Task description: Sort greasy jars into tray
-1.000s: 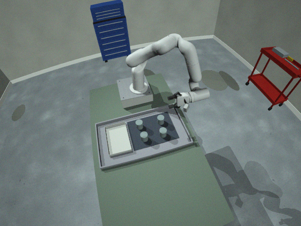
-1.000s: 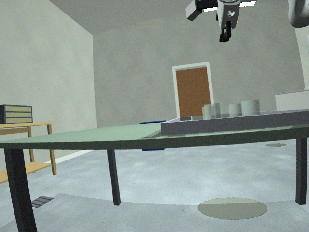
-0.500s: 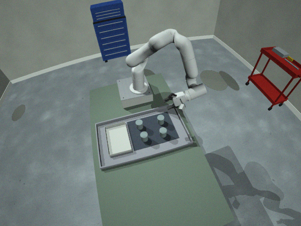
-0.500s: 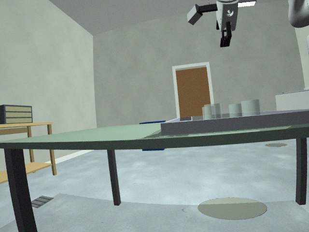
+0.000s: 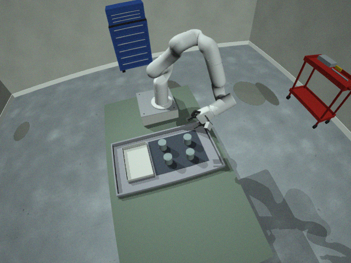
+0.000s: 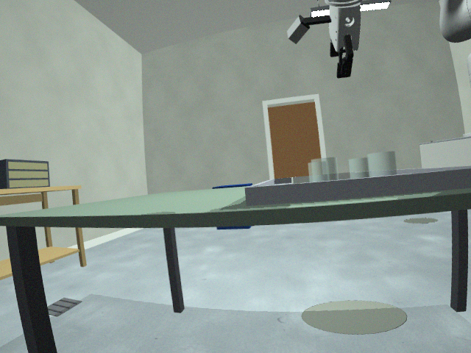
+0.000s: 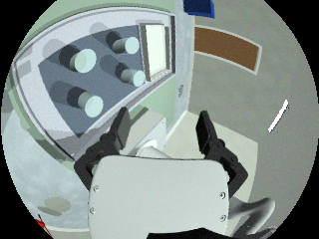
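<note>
step: arm is hovering off the mat's far right corner, likely starting the grease check
gripper (image 5: pixel 193 122) (image 6: pixel 344 72) (image 7: pixel 163 117): hanging in the air, fingers spread wide, gripping nothing
jars: four are standing on the mat (image 5: pixel 176 153) (image 7: pixel 102 82), two far, two near; greasy ones can't be told by eye
tray (image 5: pixel 153 163) (image 7: pixel 145 52): lying left of the mat, holding no jar
next: probably needing to turn fingers down, come low beside one jar and push or squeeze gently, avoiding tipping its neighbours

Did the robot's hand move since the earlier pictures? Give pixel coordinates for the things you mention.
Yes, the hand (image 5: pixel 191 124) (image 6: pixel 344 72) (image 7: pixel 163 117) went down: in the exterior view it looks closer to the top of the brown door (image 6: pixel 293 140) (image 7: pixel 226 49).
</note>
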`<state>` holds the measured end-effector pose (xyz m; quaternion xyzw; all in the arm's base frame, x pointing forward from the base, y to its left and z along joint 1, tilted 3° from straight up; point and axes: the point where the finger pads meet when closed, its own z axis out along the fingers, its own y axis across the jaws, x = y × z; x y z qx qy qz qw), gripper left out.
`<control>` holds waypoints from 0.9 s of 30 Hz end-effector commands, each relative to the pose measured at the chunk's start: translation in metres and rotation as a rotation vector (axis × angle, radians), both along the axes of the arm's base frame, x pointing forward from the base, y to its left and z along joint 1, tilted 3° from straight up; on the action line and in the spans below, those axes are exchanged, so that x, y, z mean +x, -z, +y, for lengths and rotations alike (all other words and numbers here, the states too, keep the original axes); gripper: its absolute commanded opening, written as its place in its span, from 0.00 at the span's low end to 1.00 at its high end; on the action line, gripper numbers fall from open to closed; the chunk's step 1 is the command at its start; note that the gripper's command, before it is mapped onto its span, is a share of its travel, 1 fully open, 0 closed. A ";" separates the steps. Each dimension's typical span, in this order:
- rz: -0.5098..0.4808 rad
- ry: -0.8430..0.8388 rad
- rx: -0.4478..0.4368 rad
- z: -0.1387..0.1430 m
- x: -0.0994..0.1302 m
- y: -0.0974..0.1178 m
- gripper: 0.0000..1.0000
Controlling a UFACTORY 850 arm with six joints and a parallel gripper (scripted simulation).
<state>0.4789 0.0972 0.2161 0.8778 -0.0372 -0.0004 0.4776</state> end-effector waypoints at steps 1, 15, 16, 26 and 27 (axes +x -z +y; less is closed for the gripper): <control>-0.005 -0.009 0.111 -0.011 0.000 0.007 1.00; -0.007 -0.021 0.246 -0.024 -0.002 0.017 1.00; -0.010 -0.030 0.366 -0.036 -0.004 0.026 1.00; -0.013 -0.043 0.500 -0.048 -0.005 0.036 1.00; -0.013 -0.043 0.500 -0.048 -0.005 0.036 1.00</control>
